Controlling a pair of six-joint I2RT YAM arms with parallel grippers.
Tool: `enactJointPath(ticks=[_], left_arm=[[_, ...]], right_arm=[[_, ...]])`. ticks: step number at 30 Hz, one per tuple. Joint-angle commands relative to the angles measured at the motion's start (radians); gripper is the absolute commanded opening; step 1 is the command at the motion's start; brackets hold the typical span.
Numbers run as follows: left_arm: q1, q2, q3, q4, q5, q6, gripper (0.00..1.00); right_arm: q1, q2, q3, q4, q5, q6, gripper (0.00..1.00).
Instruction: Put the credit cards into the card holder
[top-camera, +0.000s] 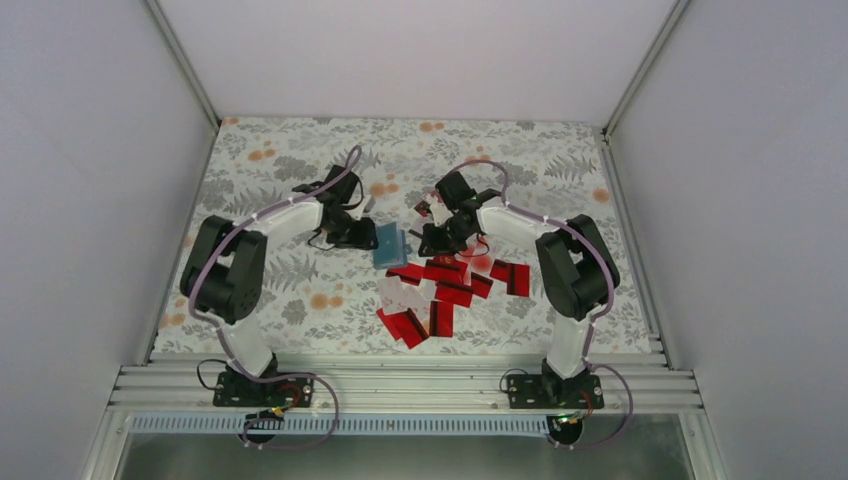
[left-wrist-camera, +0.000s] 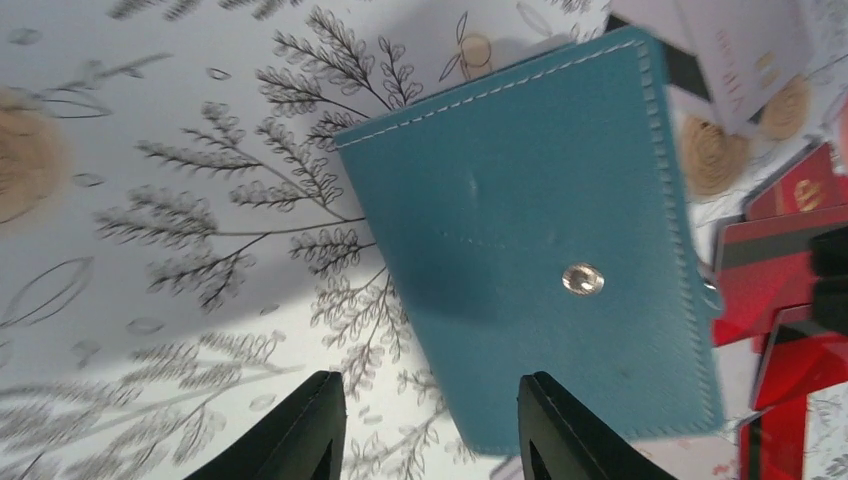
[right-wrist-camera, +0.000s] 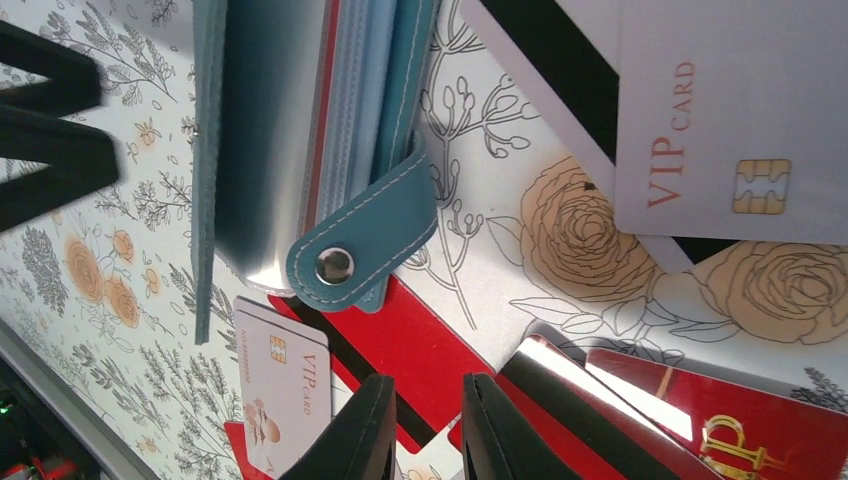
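Note:
The teal card holder (top-camera: 389, 245) lies on the flowered cloth between my two grippers. In the left wrist view the card holder (left-wrist-camera: 540, 240) lies flat with its metal snap facing up. My left gripper (left-wrist-camera: 430, 430) stands open just above its near corner, holding nothing. The right wrist view shows the card holder (right-wrist-camera: 260, 130) from its open edge, its strap with the snap hanging loose. My right gripper (right-wrist-camera: 428, 430) hovers over red credit cards (right-wrist-camera: 440, 350), its jaws a narrow gap apart and empty. Red credit cards (top-camera: 440, 290) lie scattered in front of the holder.
Pale VIP cards (right-wrist-camera: 730, 120) lie face up on the cloth to the right of the holder, and another pale card (right-wrist-camera: 280, 390) lies beside my right fingers. Metal rails (top-camera: 400, 385) run along the table's near edge. White walls enclose the other sides.

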Motion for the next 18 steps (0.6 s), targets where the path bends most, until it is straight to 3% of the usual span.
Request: enactJointPath(ticks=[1, 5, 10, 18], left_arm=[[-0.011, 0.097, 0.031, 0.085, 0.083, 0.005, 0.46], [-0.034, 0.188, 0.09, 0.068, 0.06, 0.011, 0.53], [-0.052, 0.269, 0.143, 0.03, -0.001, 0.016, 0.53], [-0.105, 0.299, 0.166, -0.024, -0.095, 0.016, 0.39]], right_arm=[[-0.025, 0.012, 0.023, 0.013, -0.029, -0.001, 0.18], [-0.038, -0.002, 0.007, 0.011, -0.028, -0.003, 0.18], [-0.055, -0.035, -0.036, 0.022, -0.02, -0.002, 0.18], [-0.07, -0.029, -0.047, 0.079, -0.122, 0.001, 0.18]])
